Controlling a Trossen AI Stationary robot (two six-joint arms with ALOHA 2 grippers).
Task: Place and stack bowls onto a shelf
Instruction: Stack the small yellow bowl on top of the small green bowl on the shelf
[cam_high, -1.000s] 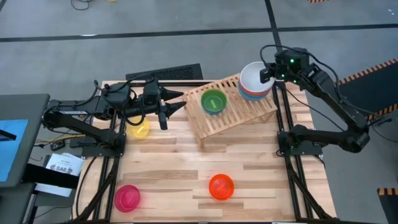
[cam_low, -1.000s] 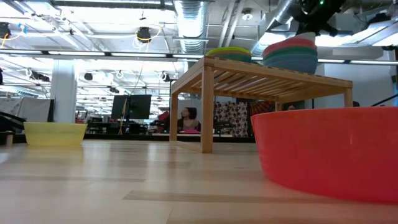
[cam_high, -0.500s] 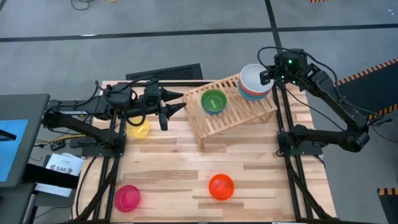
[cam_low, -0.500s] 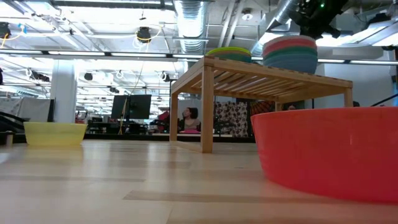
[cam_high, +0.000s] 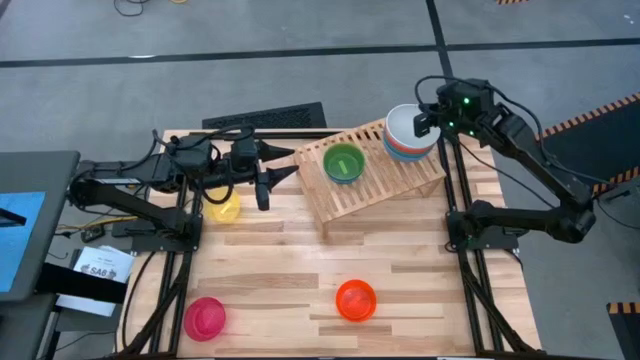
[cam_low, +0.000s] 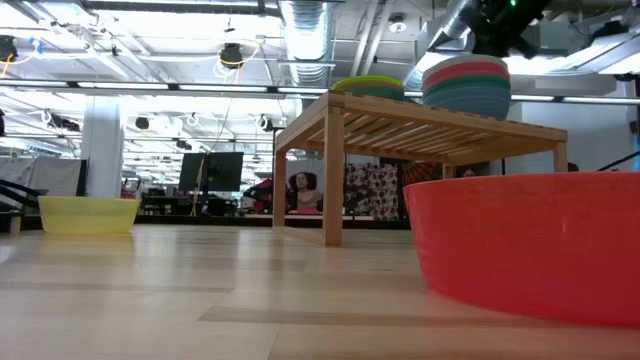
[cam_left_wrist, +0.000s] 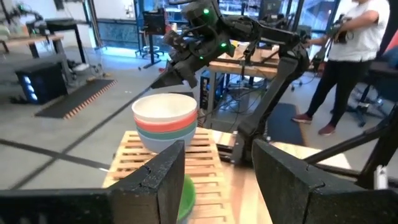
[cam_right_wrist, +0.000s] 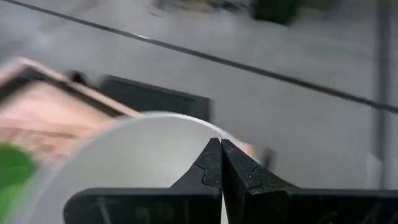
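Hovering over the bowl stack (cam_high: 408, 134) on the shelf (cam_high: 372, 180), the right gripper (cam_high: 426, 118) shows fingertips pressed together.
Whether it touches the white rim looks unclear; the left gripper (cam_high: 283, 163), spread, waits beside the yellow bowl (cam_high: 222, 208).

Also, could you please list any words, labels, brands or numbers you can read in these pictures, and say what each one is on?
No text can be read with confidence.
White paper sheet on the floor left of the table: dark print, too small to read.
The bowls, the shelf and both arms show no legible markings.
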